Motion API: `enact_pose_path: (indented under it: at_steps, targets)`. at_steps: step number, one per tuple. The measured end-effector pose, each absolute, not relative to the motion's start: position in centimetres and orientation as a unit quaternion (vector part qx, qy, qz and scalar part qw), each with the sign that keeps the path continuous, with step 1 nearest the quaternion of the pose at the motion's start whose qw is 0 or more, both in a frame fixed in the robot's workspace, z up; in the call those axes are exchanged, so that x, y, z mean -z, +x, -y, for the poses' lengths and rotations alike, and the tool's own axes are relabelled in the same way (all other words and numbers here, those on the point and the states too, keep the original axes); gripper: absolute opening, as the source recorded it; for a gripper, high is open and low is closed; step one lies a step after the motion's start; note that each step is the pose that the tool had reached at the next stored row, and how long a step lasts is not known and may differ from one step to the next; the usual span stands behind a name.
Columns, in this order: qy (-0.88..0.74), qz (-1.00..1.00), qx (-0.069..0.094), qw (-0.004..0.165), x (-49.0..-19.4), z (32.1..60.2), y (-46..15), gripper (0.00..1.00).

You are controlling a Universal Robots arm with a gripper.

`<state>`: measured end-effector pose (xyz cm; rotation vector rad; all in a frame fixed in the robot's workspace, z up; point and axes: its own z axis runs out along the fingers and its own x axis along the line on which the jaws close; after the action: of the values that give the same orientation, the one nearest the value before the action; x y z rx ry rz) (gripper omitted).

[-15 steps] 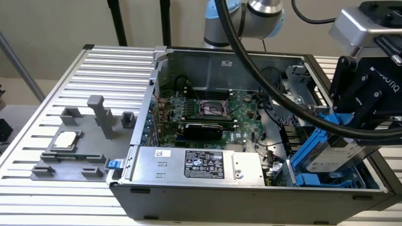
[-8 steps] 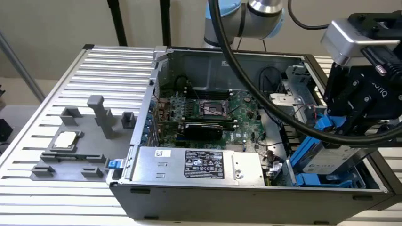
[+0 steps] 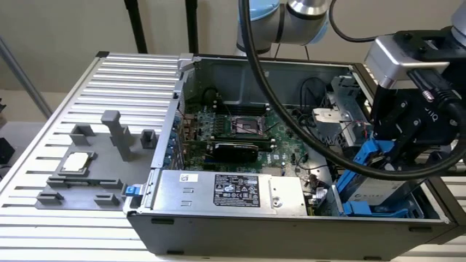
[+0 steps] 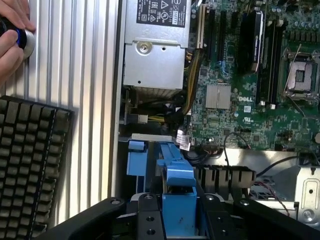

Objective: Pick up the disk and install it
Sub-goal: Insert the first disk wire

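The disk (image 3: pixel 372 188), a grey drive in a bright blue carrier, hangs tilted over the drive bay (image 3: pixel 382 210) in the corner of the open computer case on the exterior view's right. My gripper (image 3: pixel 396 155) is shut on it from above, its black fingers clamping the carrier. In the wrist view the blue carrier (image 4: pixel 177 175) runs out from between the fingers of my gripper (image 4: pixel 180 220), above a blue bay rail (image 4: pixel 136 157).
A silver power supply (image 3: pixel 233 191) with a black label sits beside the bay, next to the motherboard (image 3: pixel 240 131). A small CPU chip (image 3: pixel 76 162) lies among grey fixtures on the ribbed table. A hand (image 4: pixel 12 35) and a black keyboard (image 4: pixel 30 160) are near the case.
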<state>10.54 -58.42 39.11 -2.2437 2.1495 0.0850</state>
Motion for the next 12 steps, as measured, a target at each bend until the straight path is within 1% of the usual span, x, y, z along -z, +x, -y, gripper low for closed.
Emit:
enact_pose_path:
  at_steps: [12]
  targets:
    - [-0.732, -0.680, -0.028, 0.016, -37.4, 58.4, 10.5, 0.00]
